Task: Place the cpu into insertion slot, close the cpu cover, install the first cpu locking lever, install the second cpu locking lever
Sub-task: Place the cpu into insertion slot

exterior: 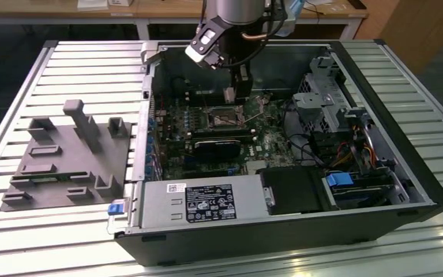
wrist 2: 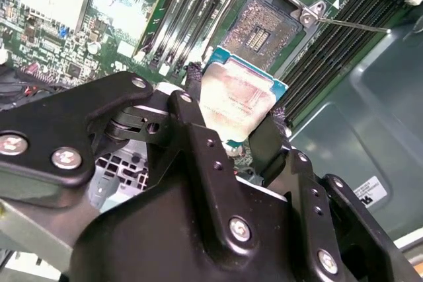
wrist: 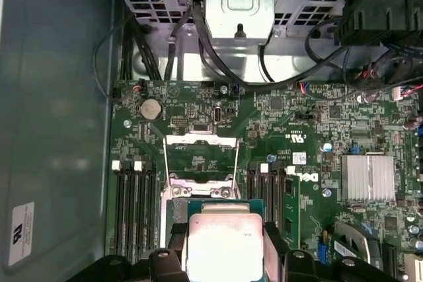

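Tool [wrist 2: 236, 104] grips the cpu [wrist 2: 246, 87] by its edges over the insertion slot [wrist 2: 260, 28]. I'd hold it level, corners squared to the rim, clear of the raised cpu cover [wrist: 200, 156].

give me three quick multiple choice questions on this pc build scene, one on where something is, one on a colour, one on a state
1. Where is the cpu?
A. seated in the insertion slot
B. held in the gripper
C. lying on the grey fixture outside the case

2. What colour is the motherboard?
A. red
B. blue
C. green

3. How is the insertion slot?
A. empty, contacts bare
B. filled by a chip
C. shut under its cover

Answers:
1 B, the gripper clamps the chip's edges short of the slot in the second wrist view.
2 C, the board shows green in both wrist views.
3 A, its contact field lies uncovered, with the cpu cover swung open.
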### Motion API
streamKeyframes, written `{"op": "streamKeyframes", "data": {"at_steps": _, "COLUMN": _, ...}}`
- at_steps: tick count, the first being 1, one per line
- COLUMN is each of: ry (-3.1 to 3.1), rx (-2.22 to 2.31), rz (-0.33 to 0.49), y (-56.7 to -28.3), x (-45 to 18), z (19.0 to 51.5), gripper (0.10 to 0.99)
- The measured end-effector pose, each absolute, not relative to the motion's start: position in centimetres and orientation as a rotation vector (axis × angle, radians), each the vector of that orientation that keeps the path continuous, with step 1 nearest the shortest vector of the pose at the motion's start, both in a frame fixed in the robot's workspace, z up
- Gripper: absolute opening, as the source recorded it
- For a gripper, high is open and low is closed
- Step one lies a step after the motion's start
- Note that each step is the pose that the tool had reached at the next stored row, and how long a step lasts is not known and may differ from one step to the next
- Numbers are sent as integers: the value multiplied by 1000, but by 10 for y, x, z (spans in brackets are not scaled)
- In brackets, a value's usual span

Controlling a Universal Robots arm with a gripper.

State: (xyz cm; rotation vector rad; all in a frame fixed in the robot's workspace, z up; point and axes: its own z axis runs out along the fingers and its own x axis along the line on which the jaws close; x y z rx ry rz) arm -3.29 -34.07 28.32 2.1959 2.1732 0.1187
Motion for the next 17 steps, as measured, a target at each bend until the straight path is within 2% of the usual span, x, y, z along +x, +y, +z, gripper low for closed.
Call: {"op": "streamKeyframes", "data": {"at_steps": 17, "ry": 2168, "rx": 2201, "rz": 118, "y": -341, "x": -33, "z": 275, "gripper": 537}}
